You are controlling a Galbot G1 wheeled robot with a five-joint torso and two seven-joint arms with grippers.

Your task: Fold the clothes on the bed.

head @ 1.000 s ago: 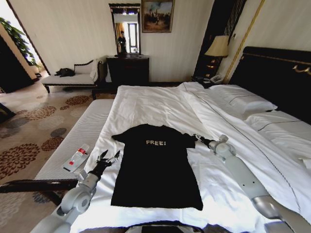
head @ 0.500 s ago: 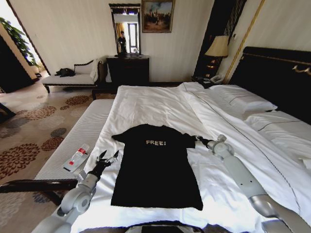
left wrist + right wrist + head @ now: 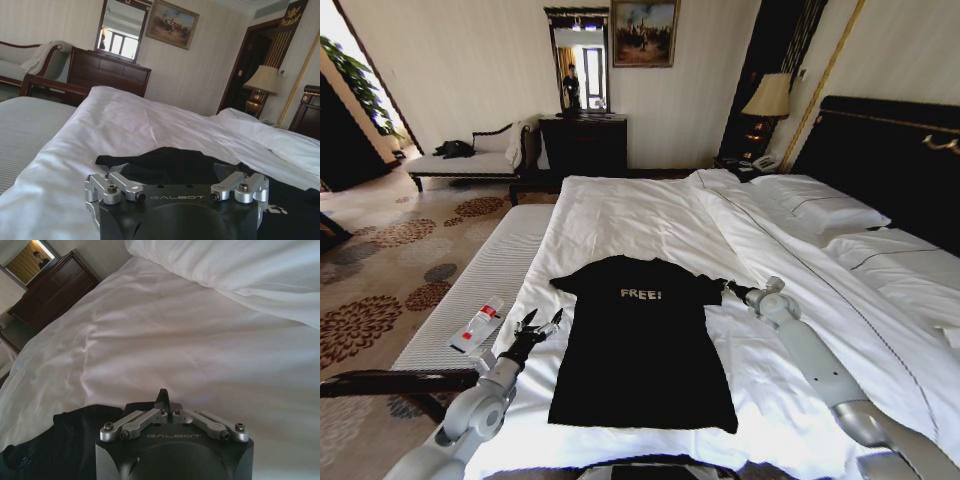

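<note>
The clothes are one black T-shirt [image 3: 640, 345] with white "FREE!" lettering, lying flat and face up on the white bed [image 3: 650, 215]. My left gripper [image 3: 540, 321] is open and sits on the sheet just beside the shirt's left edge, below its left sleeve. In the left wrist view that sleeve [image 3: 160, 162] lies right ahead of the spread fingers. My right gripper [image 3: 729, 289] is shut, its tips at the outer edge of the right sleeve [image 3: 708, 285]. The right wrist view has the black fabric [image 3: 70, 437] beside the closed fingertips [image 3: 163, 397]; I cannot tell whether fabric is pinched.
A pale ribbed bench [image 3: 495, 275] runs along the bed's left side with a small red-and-white tube [image 3: 477, 326] on it. White pillows [image 3: 820, 207] and a dark headboard [image 3: 890, 150] are to the right. A dark wooden bar [image 3: 390, 382] crosses the lower left.
The right gripper has crept slightly towards the shirt's right sleeve. The left gripper has shifted very little. The shirt lies as before.
</note>
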